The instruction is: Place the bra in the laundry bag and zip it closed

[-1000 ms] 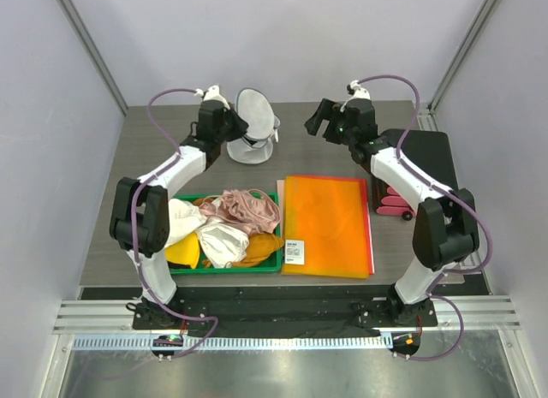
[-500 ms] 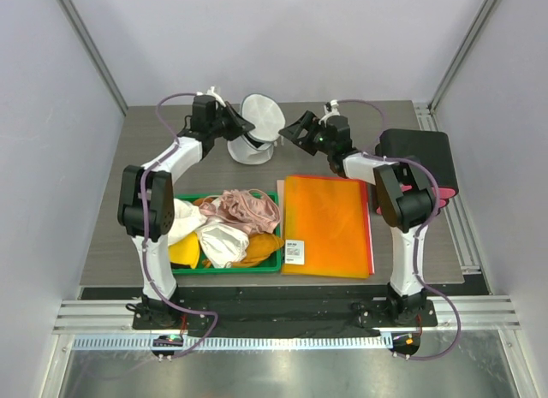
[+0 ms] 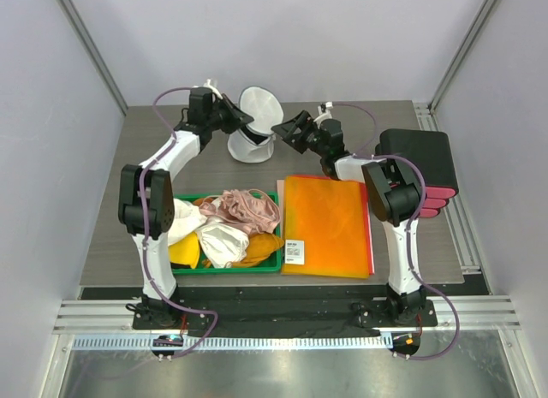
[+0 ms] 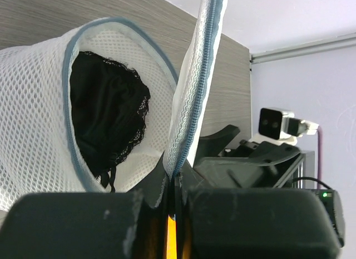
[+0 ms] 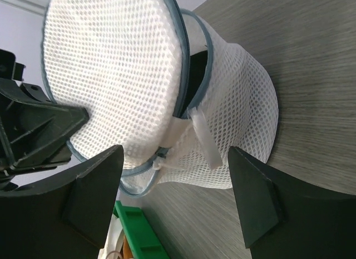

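Status: black lacy fabric bra (image 4: 105,117) sits inside small white round mesh laundry bag (image 5: 239,103), so step 1 looks done. Disc flap (image 5: 111,75) stands open; zipping remains. Left gripper (image 4: 171,184) pinched on flap's zipper rim. Right gripper (image 5: 173,184) spread apart, just beside bag. White label (image 3: 294,252) on orange plastic folder (image 3: 330,218): unreadable.

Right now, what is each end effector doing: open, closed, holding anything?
Left end effector: closed on the laundry bag, pinching its flap rim.
Right end effector: open, holding nothing, facing the bag.
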Controlling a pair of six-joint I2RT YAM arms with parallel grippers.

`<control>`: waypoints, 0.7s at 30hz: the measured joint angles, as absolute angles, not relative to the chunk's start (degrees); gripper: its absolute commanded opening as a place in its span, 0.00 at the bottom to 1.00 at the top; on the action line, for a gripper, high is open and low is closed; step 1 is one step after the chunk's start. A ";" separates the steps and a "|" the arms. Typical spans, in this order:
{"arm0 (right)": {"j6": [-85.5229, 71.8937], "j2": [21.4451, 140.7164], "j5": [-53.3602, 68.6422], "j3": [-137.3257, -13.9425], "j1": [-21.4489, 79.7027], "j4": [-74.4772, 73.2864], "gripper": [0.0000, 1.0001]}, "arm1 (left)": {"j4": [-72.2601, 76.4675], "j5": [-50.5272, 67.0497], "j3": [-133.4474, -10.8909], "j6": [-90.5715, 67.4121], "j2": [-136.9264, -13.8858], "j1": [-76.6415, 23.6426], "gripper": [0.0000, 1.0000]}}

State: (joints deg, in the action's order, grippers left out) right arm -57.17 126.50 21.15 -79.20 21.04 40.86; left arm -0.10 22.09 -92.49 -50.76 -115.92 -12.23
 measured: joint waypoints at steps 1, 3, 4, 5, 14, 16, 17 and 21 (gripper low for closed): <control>-57.36 126.93 21.10 -79.26 21.30 41.21 0.76 | -0.56 22.11 -92.97 -50.76 -116.11 -12.21 0.00; -57.60 127.70 20.91 -79.29 21.76 41.65 0.72 | -1.23 22.17 -93.65 -50.74 -116.53 -12.16 0.00; -57.71 128.01 20.73 -79.29 21.98 41.78 0.71 | -1.48 22.24 -93.84 -50.74 -116.75 -12.14 0.00; -57.80 128.22 20.64 -79.31 22.09 41.89 0.70 | -1.63 22.28 -93.86 -50.72 -116.88 -12.12 0.00; -58.65 130.98 19.51 -82.21 22.39 43.86 0.63 | -6.17 22.33 -95.57 -49.10 -117.64 -11.84 0.00; -58.72 131.90 19.49 -82.96 22.39 44.62 0.57 | -7.49 22.33 -97.14 -48.23 -117.78 -11.77 0.00; -58.72 132.29 19.51 -83.31 22.39 44.95 0.57 | -8.21 22.35 -98.08 -47.46 -117.84 -11.75 0.00; -58.59 132.51 19.66 -83.81 22.44 45.89 0.40 | -11.77 22.65 -101.45 -44.95 -119.00 -11.66 0.00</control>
State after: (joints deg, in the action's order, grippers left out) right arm -58.59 132.51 19.66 -83.81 22.44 45.89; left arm -11.77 22.65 -101.45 -44.95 -119.00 -11.66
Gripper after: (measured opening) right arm 0.552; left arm 0.012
